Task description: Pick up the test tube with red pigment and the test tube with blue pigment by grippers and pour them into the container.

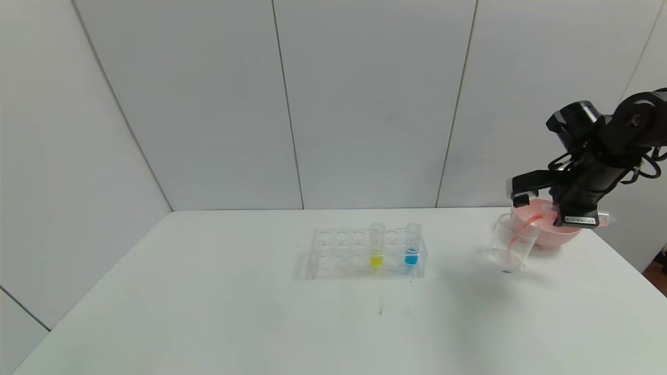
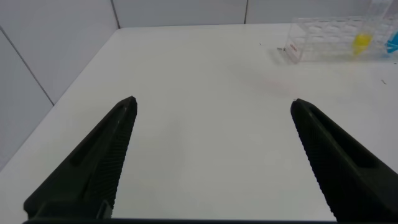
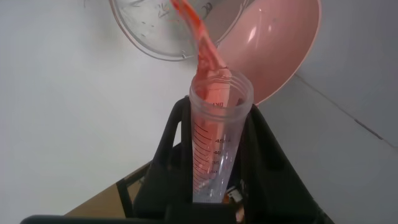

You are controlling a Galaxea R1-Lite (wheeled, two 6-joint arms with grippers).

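Note:
My right gripper [image 1: 544, 205] is shut on the test tube with red pigment [image 1: 547, 210], held tilted with its mouth toward the container [image 1: 508, 245], a clear beaker. A red stream runs from the tube into the beaker. In the right wrist view the tube [image 3: 217, 124] sits between the black fingers [image 3: 171, 137], pouring into the beaker [image 3: 155, 34]. The test tube with blue pigment [image 1: 412, 245] stands upright in the clear rack [image 1: 338, 252]. My left gripper [image 2: 212, 102] is open and empty over bare table, far from the rack [image 2: 323, 37]; it is out of the head view.
A tube with yellow liquid [image 1: 376, 245] stands in the rack beside the blue one. A pink bowl [image 1: 552, 234] sits right behind the beaker, also in the right wrist view [image 3: 280, 50]. The white table [image 1: 208, 312] is backed by grey wall panels.

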